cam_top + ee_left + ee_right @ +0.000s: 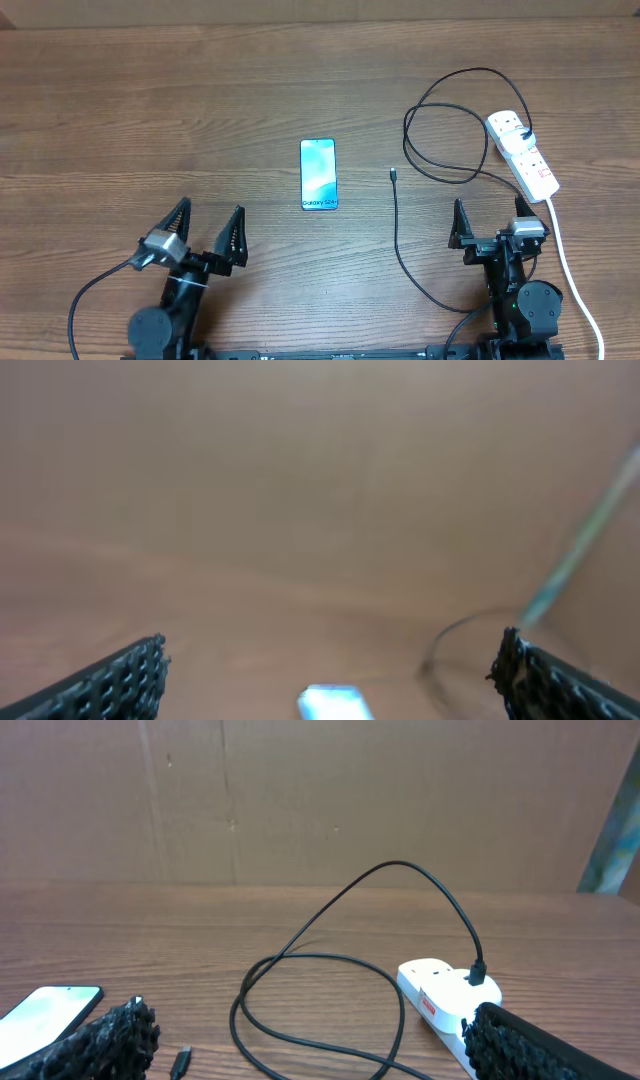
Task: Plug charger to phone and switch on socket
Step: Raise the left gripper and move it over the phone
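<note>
The phone (318, 174) lies flat mid-table with its light blue screen up; it also shows as a blur, phone (335, 703), and at the edge, phone (50, 1010). The charger, a thin black cable (440, 170), loops on the table, and its connector tip (394, 175) lies loose to the right of the phone. Its black plug (477, 975) sits in the white socket (522, 150) at the far right. My left gripper (210, 212) is open, nearer than the phone and to its left. My right gripper (489, 212) is open, just short of the socket, with nothing in it.
The socket's thick white cord (565, 260) runs past the right arm toward the table's front edge. The black cable also trails toward the front, left of the right arm's base. A brown wall (320, 800) stands behind the wooden table (150, 110).
</note>
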You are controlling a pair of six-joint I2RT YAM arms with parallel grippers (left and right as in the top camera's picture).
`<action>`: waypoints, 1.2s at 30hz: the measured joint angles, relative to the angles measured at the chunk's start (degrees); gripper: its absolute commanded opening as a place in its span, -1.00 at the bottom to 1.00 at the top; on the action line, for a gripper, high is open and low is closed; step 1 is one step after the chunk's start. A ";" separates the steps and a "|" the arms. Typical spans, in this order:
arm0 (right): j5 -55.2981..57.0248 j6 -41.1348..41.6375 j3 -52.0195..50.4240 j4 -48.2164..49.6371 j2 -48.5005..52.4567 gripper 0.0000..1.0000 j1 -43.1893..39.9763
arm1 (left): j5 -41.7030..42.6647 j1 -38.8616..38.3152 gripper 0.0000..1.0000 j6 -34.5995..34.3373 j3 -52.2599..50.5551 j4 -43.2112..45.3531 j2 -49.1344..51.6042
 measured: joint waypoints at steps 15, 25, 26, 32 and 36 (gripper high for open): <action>0.00 0.00 0.00 -0.02 0.00 1.00 0.00 | -4.09 0.00 1.00 0.00 28.13 -2.05 6.86; -0.02 0.02 0.00 0.02 -0.07 1.00 0.00 | 0.79 0.00 1.00 8.41 81.13 -58.05 39.87; -0.02 0.02 0.00 -0.02 -0.04 1.00 0.00 | 3.02 0.00 1.00 9.01 86.01 -62.10 44.02; -0.02 0.00 0.00 0.00 -0.04 1.00 0.00 | 17.00 0.00 1.00 9.75 96.35 -59.87 56.76; -0.02 0.02 0.00 0.00 -0.04 0.99 0.00 | 22.51 -0.04 1.00 5.75 98.27 -56.48 61.51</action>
